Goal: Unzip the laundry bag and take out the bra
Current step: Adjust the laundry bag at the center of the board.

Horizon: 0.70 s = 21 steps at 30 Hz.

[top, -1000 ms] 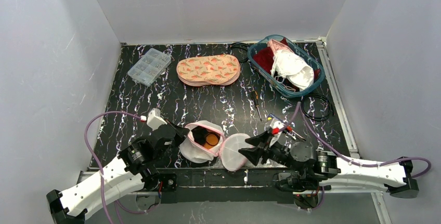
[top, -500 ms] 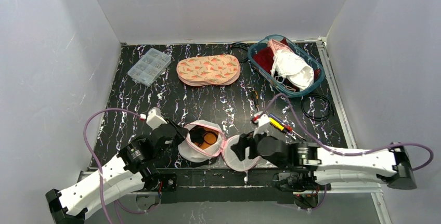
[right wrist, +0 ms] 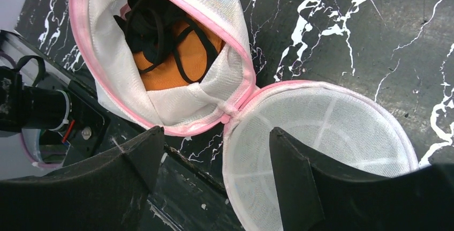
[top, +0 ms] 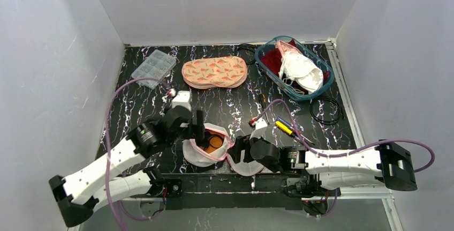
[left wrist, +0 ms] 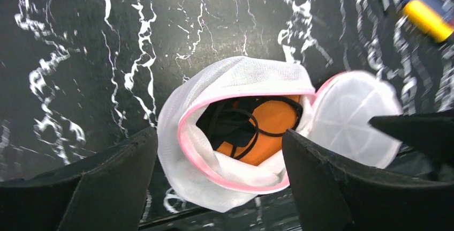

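Looking from above, the unzipped laundry bag (top: 196, 156) lay at the near edge of the table (top: 160, 99), its round flap (top: 241, 164) folded open rightward, the left gripper (top: 199, 129) over it and the right gripper (top: 239, 149) at the flap. From the left wrist, the jaws stood wide apart and empty, straddling the bag's mouth, where the orange bra (left wrist: 270, 126) sat inside. From the right wrist, the jaws likewise gaped, gripping nothing, astride the hinge.
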Each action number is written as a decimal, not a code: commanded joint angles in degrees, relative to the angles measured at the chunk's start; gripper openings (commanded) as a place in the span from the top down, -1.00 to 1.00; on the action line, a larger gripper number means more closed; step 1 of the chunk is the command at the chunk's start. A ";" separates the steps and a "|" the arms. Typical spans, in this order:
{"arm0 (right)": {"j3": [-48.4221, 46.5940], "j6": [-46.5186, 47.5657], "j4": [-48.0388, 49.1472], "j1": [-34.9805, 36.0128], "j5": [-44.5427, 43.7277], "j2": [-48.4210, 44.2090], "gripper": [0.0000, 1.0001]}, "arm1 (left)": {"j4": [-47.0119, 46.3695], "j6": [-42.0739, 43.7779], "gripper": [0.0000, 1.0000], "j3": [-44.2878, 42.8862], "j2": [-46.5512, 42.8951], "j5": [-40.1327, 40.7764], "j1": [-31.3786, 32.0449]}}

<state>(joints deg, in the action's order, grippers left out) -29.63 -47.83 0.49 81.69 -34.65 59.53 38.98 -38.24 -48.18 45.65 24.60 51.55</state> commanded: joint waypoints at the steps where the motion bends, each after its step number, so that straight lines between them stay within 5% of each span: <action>1: 1.77 0.92 5.55 -0.32 1.59 -2.71 -0.59 | 7.37 20.67 -0.68 -8.72 10.25 -6.61 -0.12; 9: 6.56 5.47 4.29 -0.34 8.25 -10.28 -0.57 | 6.26 40.59 -0.66 -12.57 21.54 -12.80 -1.07; 14: 6.84 6.47 2.93 -0.38 9.86 -12.75 -0.57 | 4.54 45.17 -0.53 -13.57 27.04 -10.50 -3.06; 19: 6.68 6.66 4.68 -0.34 11.32 -10.62 -0.57 | 2.33 46.57 -0.18 -13.08 29.46 -10.79 -4.04; 21: 6.45 6.53 5.68 -0.39 11.77 -9.31 -0.57 | 1.98 46.47 0.16 -12.84 30.31 -9.68 -4.21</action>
<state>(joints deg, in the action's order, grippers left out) -22.92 -42.22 3.20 81.43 -24.43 48.47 41.74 5.39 -59.72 75.50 14.09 47.77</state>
